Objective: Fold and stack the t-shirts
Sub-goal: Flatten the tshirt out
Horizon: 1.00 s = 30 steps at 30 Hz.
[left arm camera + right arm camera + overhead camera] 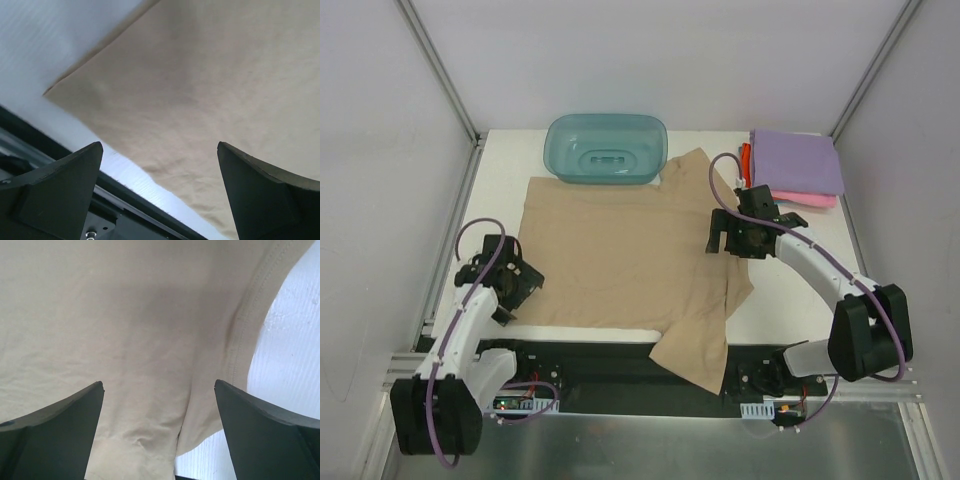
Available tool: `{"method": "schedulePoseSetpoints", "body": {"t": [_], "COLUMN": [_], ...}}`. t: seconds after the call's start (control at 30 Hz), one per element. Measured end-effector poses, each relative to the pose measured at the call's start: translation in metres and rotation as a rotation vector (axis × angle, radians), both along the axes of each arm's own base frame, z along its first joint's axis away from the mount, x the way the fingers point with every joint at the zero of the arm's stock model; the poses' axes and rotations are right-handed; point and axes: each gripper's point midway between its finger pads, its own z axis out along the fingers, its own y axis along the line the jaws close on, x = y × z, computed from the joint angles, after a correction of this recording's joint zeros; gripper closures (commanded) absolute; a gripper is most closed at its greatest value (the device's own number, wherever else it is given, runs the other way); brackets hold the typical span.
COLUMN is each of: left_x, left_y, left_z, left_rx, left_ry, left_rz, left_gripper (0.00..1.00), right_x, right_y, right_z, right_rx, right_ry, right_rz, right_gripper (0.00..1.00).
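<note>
1. The tan t-shirt (620, 250) lies spread flat in the middle of the white table (510, 170). Its straight hem edge is on the left. Its long axis runs left to right, with the sleeved end pointing right (the neck opening itself is hard to make out from above).
2. One sleeve reaches toward the teal tub (650, 140) at the far edge. The other flap hangs over the near edge of the table, right of centre.
3. The folded stack sits in the far right corner. The purple t-shirt (798, 160) is on top, the pink t-shirt (805, 199) is under it, and a red-orange t-shirt (746, 158) shows as a sliver at the stack's left side.
4. The left gripper (528, 283) is by the shirt's near left corner, with its jaws spread wide and nothing between them.
5. The right gripper (732, 243) is over the shirt's right edge. It is equally wide apart and grips nothing.
6. Only the left wrist view shows the cloth's corner lying flat on the table, with the dark fingers (60, 190) framing it.
7. Only the right wrist view shows a curved stitched hem and a soft crease in the cloth. The overhead view alone shows the stack and the tub.
</note>
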Motion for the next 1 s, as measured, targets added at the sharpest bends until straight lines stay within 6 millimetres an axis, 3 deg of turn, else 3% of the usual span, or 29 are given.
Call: {"method": "schedulePoseSetpoints", "body": {"t": [0.13,0.23,0.43,0.6,0.87,0.97,1.0], "left_x": [-0.028,-0.043,-0.049,-0.052,-0.056,-0.054,-0.053], "left_y": [0.009,0.019,0.021,0.023,0.022,0.022,0.023], "left_z": [-0.012,-0.025,-0.033,-0.038,-0.046,-0.046,-0.046], "left_rx": [0.005,0.008,0.008,0.014,0.014,0.015,0.015], "left_ry": [0.003,0.058,0.121,0.138,0.149,0.15,0.151], "left_rz": [0.143,0.263,0.323,0.344,0.351,0.349,0.346], "left_gripper": [0.06,0.28,0.51,0.59,0.85,0.87,0.92], "right_x": [-0.004,0.0,0.002,0.003,0.003,-0.003,-0.008], "right_y": [-0.001,0.002,0.002,0.0,-0.001,-0.001,-0.002], "right_z": [0.007,0.01,0.011,0.011,0.01,0.005,0.002], "right_rx": [0.014,0.026,0.028,0.025,0.025,0.021,0.016], "right_ry": [-0.029,-0.049,-0.055,-0.056,-0.054,-0.043,-0.038], "right_rz": [0.0,0.003,0.001,-0.004,-0.009,-0.001,0.008], "right_gripper": [0.03,0.03,0.03,0.03,0.03,0.03,0.03]}}
